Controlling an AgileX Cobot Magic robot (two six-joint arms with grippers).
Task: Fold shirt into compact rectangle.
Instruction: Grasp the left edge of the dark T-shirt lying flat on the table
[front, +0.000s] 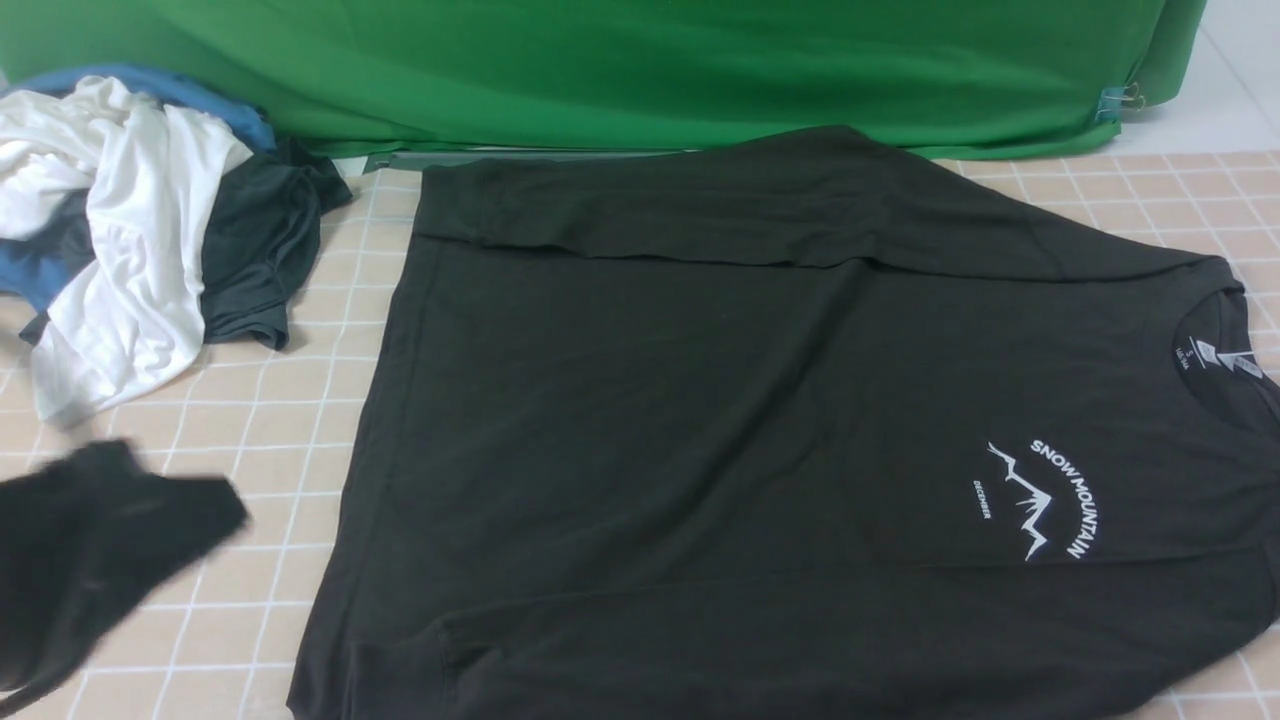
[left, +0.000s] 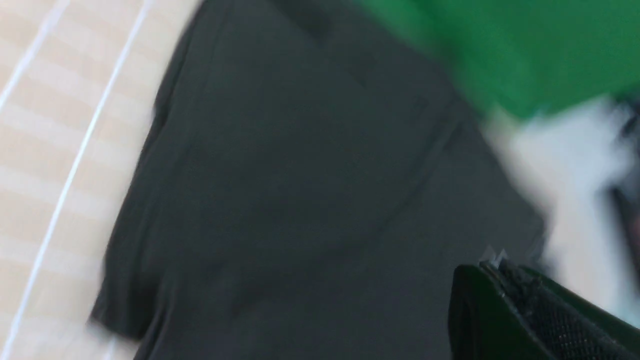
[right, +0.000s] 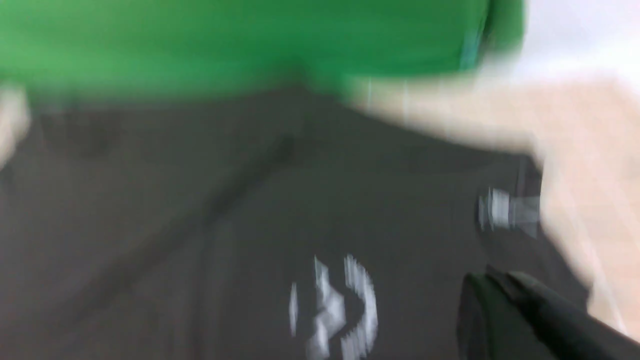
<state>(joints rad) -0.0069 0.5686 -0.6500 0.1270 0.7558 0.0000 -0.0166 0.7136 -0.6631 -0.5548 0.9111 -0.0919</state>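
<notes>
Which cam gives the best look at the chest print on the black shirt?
Front view: the SNOW MOUNTAIN print sits sharp and readable on the black shirt. Right wrist view catches it only as a motion-blurred white smear. Left wrist view shows plain dark fabric, no print.

Left arm (front: 100, 560) low at left edge of front view, dark, motion-blurred. Left gripper (left: 492, 272): jaws closed, tips pressed together. Right gripper (right: 492, 280): jaws closed too, seen only in its own wrist view, outline blurred.
</notes>
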